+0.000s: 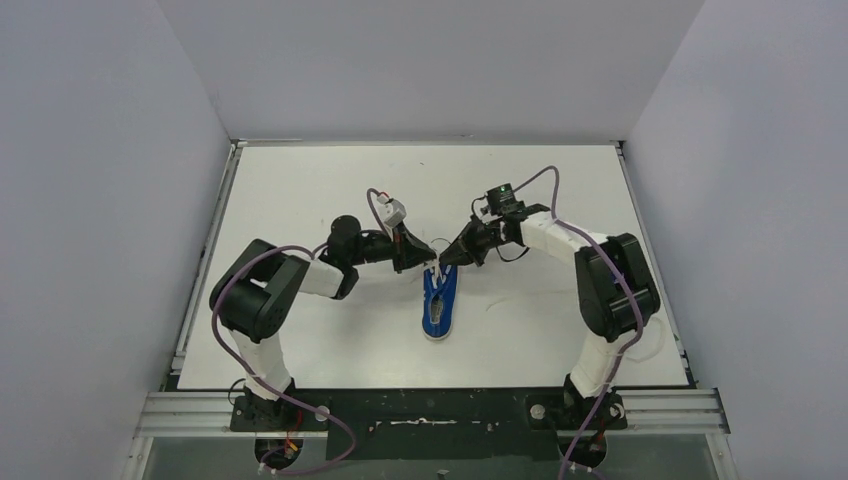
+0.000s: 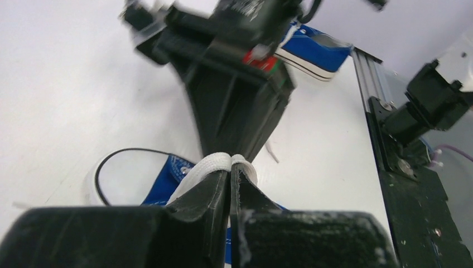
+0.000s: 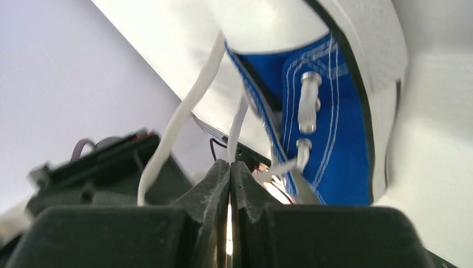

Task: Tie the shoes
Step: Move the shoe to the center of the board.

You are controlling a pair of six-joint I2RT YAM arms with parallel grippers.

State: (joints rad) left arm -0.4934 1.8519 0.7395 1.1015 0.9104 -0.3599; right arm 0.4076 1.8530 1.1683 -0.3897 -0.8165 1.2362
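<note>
Step in hand: taking hold of the laces on the shoe at mid-worktop. By my reading this is the start of the knot, since no crossing or bow shows yet.
Left pincer: jaws pressed together on the white lace, which folds over its tips.
Right pincer: jaws closed to a slit. A lace strand runs down into the tips and looks pinched there, though the contact point itself is hidden.
Shoe: flat on the worktop between the two arms, its length running toward their bases.
Shoe to pincers: both pincers meet over the shoe's far end, the left coming in from the left and the right from the right, tips close together. The blue upper lies just below them.
Other shoe: seen only in the left wrist view, well apart beyond the right pincer; I cannot tell how its laces lie.
Next move: probably drawing the two strands apart to take up slack, then crossing one over the other — both grips must hold, and the crowded tips need room.
Risk: the flat lace may slip, or the light shoe may drag along.
</note>
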